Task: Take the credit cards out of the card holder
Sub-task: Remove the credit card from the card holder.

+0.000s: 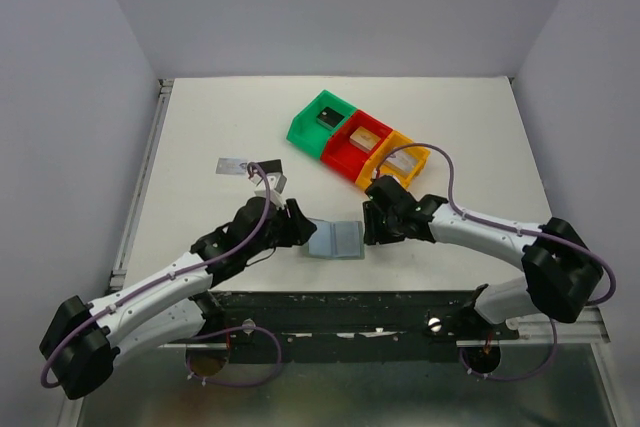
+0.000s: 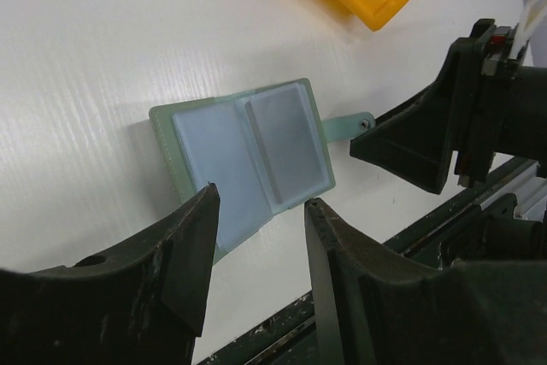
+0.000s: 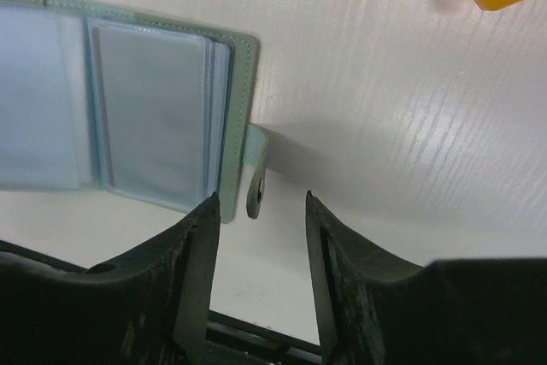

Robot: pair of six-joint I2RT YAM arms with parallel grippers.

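Spreading under both sets of fingers, a white table (image 1: 200, 127) is seen, closed in by pale walls at the sides and back. The left arm (image 1: 170, 282) and the right arm (image 1: 490, 232) are reached inward across it. The left gripper (image 1: 298, 227) and the right gripper (image 1: 370, 223) are thus brought tip toward tip, with the card holder (image 1: 335, 239) laid flat on the table between them.

Beyond the right gripper, well apart from the left one, three plastic bins are set touching in a slanted row. A green bin (image 1: 300, 132) is placed farthest off, a red bin (image 1: 338, 159) in the middle and an orange bin (image 1: 392, 180) nearest the right fingers (image 3: 192, 271).

The card holder is spread open with its clear pockets upward. Its left edge is found just ahead of the left fingers (image 2: 192, 262), in line with the gap between them, and its right edge just beside the right fingers. Both pairs of fingers are held partly apart and nothing is gripped by either. Whether the holder is touched cannot be told.

One card is seen in each bin: the black card (image 1: 328, 117) in the green, the tan-gold card (image 1: 362, 137) in the red, the silver-grey card (image 1: 401, 160) in the orange. The holder's small strap tab (image 3: 256, 179) is stuck out from its right edge, just ahead of the gap between the right fingers.
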